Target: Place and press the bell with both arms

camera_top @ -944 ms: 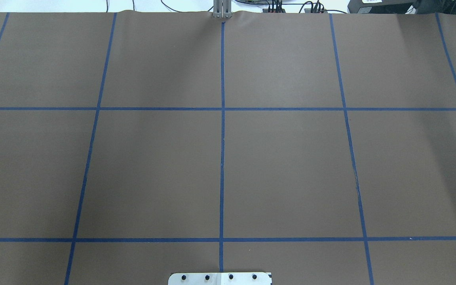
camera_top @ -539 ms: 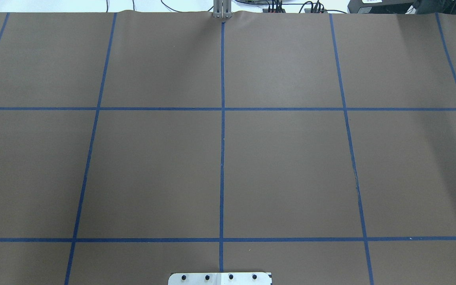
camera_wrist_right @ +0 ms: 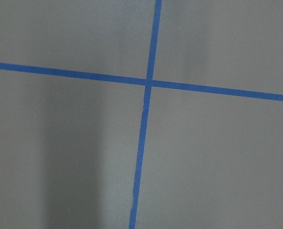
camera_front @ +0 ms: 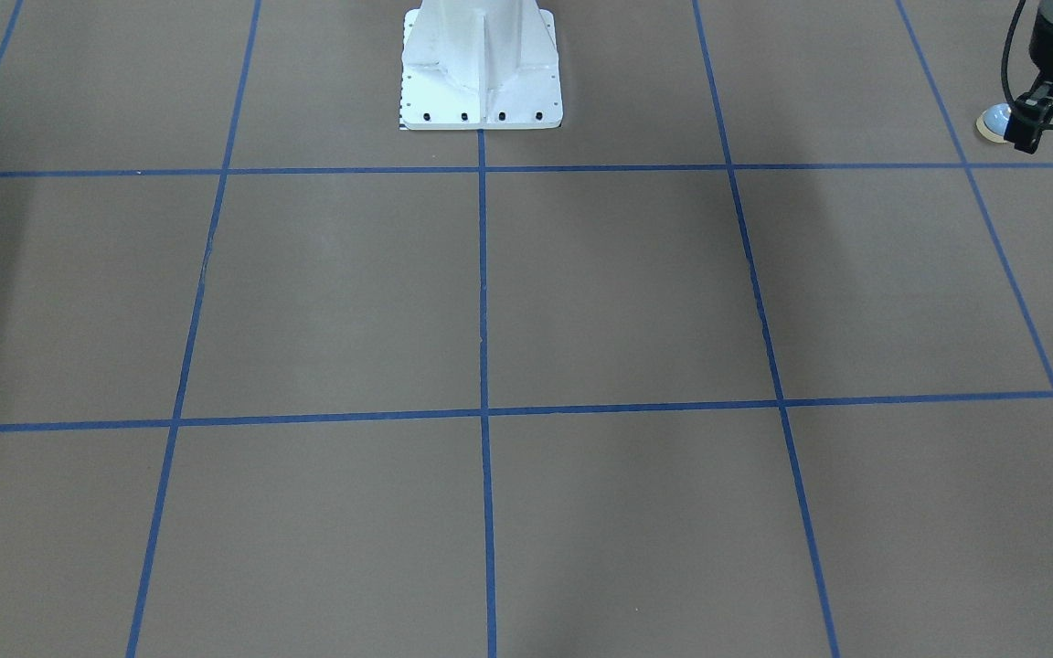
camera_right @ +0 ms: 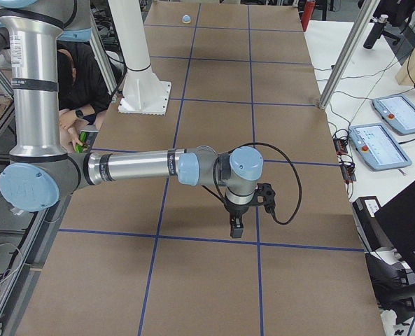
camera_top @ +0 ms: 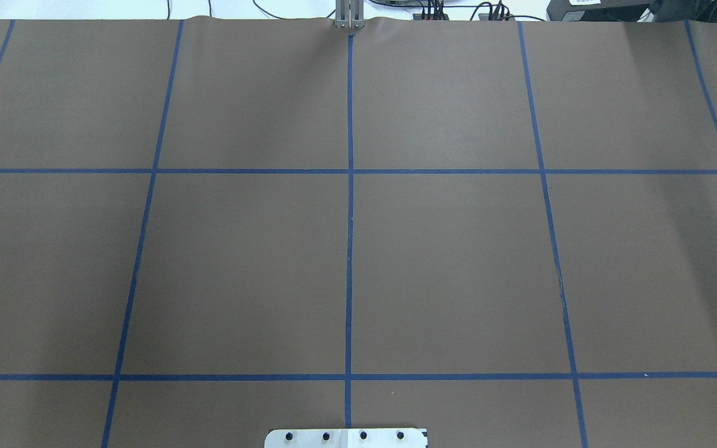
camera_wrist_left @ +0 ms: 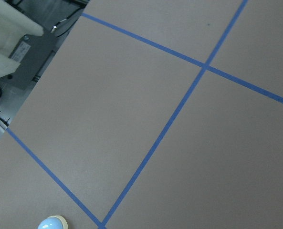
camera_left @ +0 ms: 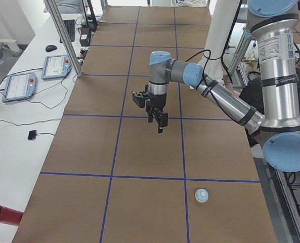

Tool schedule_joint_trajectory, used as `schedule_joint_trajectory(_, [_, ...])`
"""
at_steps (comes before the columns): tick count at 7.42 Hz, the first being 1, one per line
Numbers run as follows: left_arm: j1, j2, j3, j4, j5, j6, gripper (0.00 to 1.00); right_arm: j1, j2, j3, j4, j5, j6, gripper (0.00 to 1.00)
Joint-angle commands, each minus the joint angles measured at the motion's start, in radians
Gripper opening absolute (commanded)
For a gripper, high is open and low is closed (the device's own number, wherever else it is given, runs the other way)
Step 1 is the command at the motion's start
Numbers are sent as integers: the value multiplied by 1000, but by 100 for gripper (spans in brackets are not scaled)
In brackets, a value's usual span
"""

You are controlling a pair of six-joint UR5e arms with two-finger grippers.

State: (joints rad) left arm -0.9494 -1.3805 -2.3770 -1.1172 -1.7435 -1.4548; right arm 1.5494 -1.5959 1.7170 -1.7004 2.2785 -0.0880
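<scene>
The bell [camera_front: 993, 122] is a small light-blue dome on a cream rim, standing on the brown table at the robot's left end. It also shows in the exterior left view [camera_left: 202, 195], far off in the exterior right view [camera_right: 185, 19], and at the bottom edge of the left wrist view [camera_wrist_left: 51, 223]. My left gripper [camera_front: 1029, 137] hovers above the table, apart from the bell [camera_left: 159, 124]; it is seen edge-on and its jaws are wide open. My right gripper [camera_right: 235, 225] hangs over a blue line crossing at the table's other end; I cannot tell its state. The overhead view shows neither gripper.
The white pedestal [camera_front: 481, 73] stands at the robot's side of the table. Blue tape lines [camera_top: 349, 218] divide the brown cover into squares. Teach pendants [camera_left: 58, 66] and a metal post [camera_left: 63, 35] stand on the operators' side. A red cylinder [camera_left: 3, 215] lies off the table's corner.
</scene>
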Motion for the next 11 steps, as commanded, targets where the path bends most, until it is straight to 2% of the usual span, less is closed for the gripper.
schedule_joint_trajectory(1, [191,17,72,10,131,-410,100,0,-6,4,5,9,2,100])
schedule_joint_trajectory(3, [301,101,134,16,139,-675,100,0,-10,15,5,16,2,100])
schedule_joint_trajectory(4, [378,107,239,10,171,-832,100,0,-12,15,5,29,-1,100])
schedule_joint_trajectory(7, [499,155,413,-35,173,-1152,100,-2,5,33,10,52,-1,100])
schedule_joint_trajectory(8, [546,155,436,-33,145,-1274,100,-5,7,45,8,52,1,100])
schedule_joint_trajectory(9, [578,156,455,-23,69,-1324,100,-8,7,53,8,53,1,100])
schedule_joint_trajectory(11, [613,176,479,-12,50,-1365,100,-8,5,55,8,53,1,100])
